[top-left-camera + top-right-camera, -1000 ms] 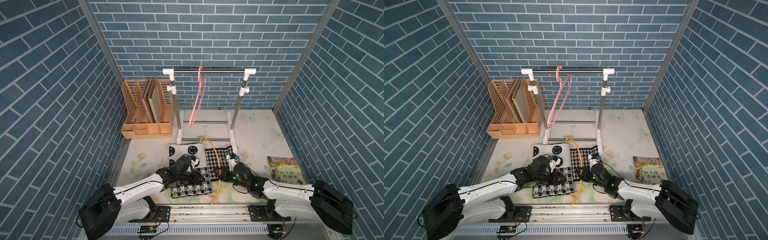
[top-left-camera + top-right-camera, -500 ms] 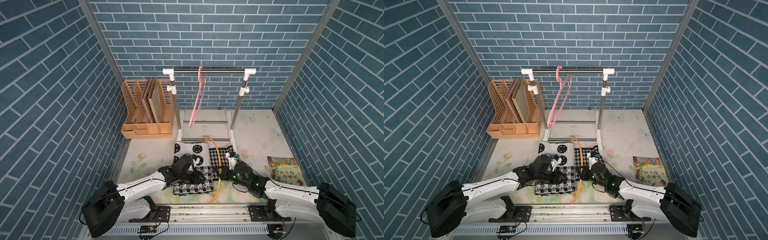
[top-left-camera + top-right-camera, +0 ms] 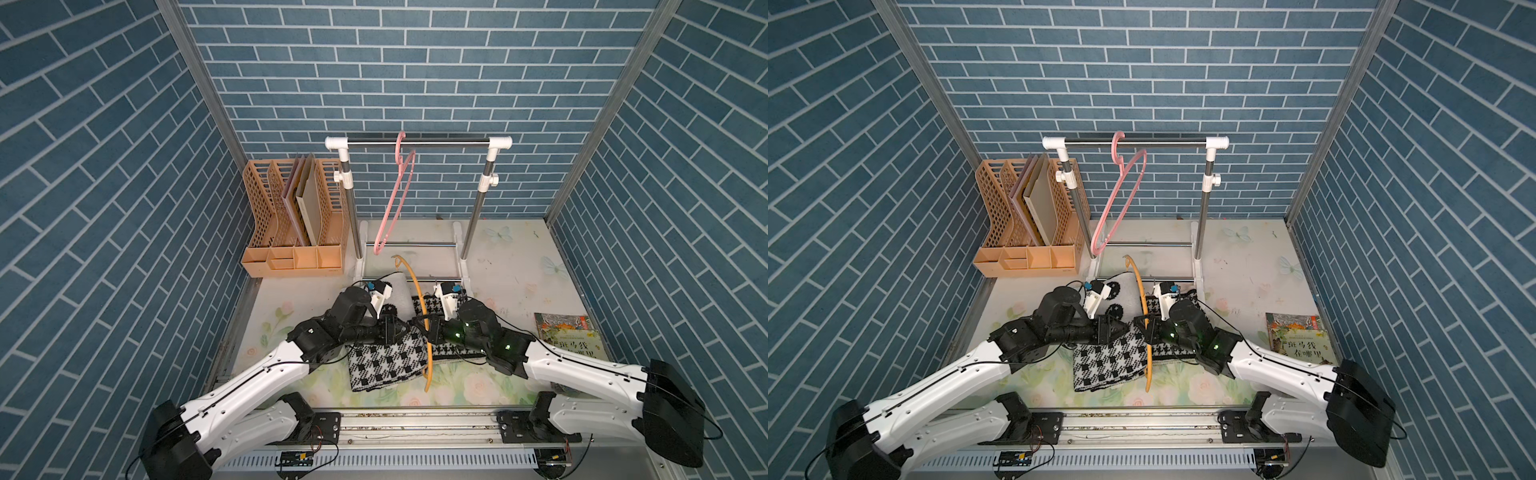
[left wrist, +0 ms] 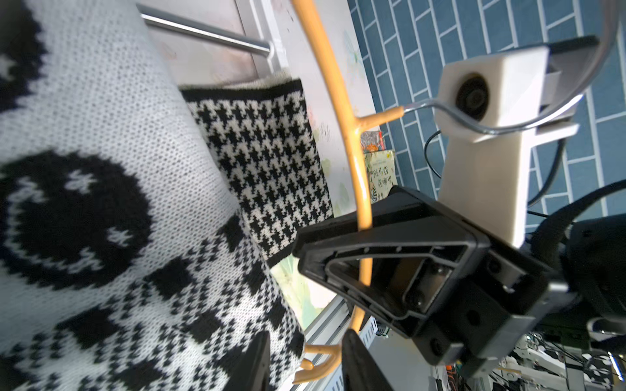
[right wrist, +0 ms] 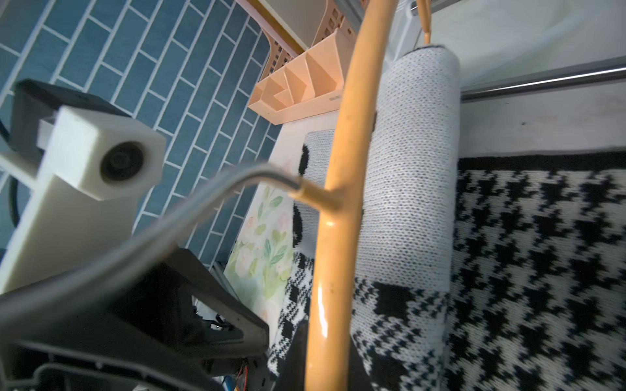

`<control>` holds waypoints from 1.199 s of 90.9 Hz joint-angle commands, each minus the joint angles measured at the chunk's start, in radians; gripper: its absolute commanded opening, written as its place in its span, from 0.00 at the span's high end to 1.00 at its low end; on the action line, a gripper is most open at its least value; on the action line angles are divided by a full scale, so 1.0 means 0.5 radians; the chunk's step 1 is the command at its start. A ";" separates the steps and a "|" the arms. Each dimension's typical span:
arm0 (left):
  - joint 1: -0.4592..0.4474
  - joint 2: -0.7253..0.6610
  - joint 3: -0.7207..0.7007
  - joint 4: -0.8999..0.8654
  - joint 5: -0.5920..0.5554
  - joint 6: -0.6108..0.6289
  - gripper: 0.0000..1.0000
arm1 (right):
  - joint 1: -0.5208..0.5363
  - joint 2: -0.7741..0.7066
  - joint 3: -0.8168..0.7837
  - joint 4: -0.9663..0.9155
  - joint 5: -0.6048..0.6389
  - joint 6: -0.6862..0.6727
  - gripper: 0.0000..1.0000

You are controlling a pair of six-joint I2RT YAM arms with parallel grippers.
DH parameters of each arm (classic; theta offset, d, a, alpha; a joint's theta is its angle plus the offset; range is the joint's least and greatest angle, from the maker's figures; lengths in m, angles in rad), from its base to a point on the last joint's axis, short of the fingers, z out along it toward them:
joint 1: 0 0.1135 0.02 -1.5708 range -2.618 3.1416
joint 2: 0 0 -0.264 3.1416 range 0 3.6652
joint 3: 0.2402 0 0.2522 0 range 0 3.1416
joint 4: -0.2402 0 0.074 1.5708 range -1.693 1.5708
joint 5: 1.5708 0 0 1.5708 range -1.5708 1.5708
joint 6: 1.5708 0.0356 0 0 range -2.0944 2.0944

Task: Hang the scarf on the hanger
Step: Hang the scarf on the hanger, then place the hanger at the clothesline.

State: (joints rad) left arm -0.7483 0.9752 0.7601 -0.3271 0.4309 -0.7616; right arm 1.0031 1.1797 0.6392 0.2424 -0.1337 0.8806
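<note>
The scarf (image 3: 386,361), a black-and-white knit, lies on the desk (image 3: 498,270) at front centre, between the two arms and just in front of the base of the rack (image 3: 415,142). Its large-check part is spread nearest the front edge. A houndstooth part lies flat under the right arm, and the white end with black rounds humps up into a roll beside the orange hanger (image 5: 333,270)

The orange hanger stands on edge across the scarf, running front to back. Its front tip reaches past the scarf's edge and its far end lies near the rack's lower bars. A bare metal hook juts from the middle of its bar

The right end effector (image 3: 427,332) is clenched on the orange hanger's bar, close to the root of the hook, and the bar passes straight between its fingers. The left end effector (image 4: 305,359) faces it from the other side, the two nearly meeting over the scarf. Its fingers (image 4: 257,362) stand partly apart

A pink hanger (image 3: 395,199) hangs tilted from the rack's top rail. An organiser (image 3: 291,232) holding boards stands left of the rack by the wall, and a book (image 3: 569,336) lies on the desk beside the right arm
</note>
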 commanded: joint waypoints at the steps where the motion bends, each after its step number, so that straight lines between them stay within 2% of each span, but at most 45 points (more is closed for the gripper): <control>1: 0.094 -0.066 0.097 -0.344 -0.074 0.095 0.60 | 0.002 0.086 0.129 0.140 -0.136 -0.098 1.00; 14: 0.203 -0.139 0.205 -0.608 -0.215 0.101 0.60 | 0.011 0.152 0.306 0.111 -0.180 -0.059 1.00; 33: 0.252 -0.140 0.437 -0.929 -0.414 0.031 0.60 | 0.010 0.169 0.584 -0.065 -0.300 -0.043 1.00; 55: 0.295 -0.106 0.674 -1.079 -0.472 0.102 0.59 | 0.013 0.140 0.783 -0.074 -0.412 0.020 1.00; 76: 0.322 -0.021 0.969 -1.120 -0.437 0.011 0.58 | 0.010 0.118 0.991 -0.168 -0.454 0.007 1.00; 109: 0.334 0.024 1.132 -1.186 -0.506 0.005 0.58 | 0.006 -0.013 1.089 -0.309 -0.417 0.013 1.00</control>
State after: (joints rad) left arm -0.5915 0.9802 1.3033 -0.8795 0.2001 -0.7555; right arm 1.0088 1.2369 1.1343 0.0486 -0.3557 0.9211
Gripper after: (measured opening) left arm 0.422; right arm 0.113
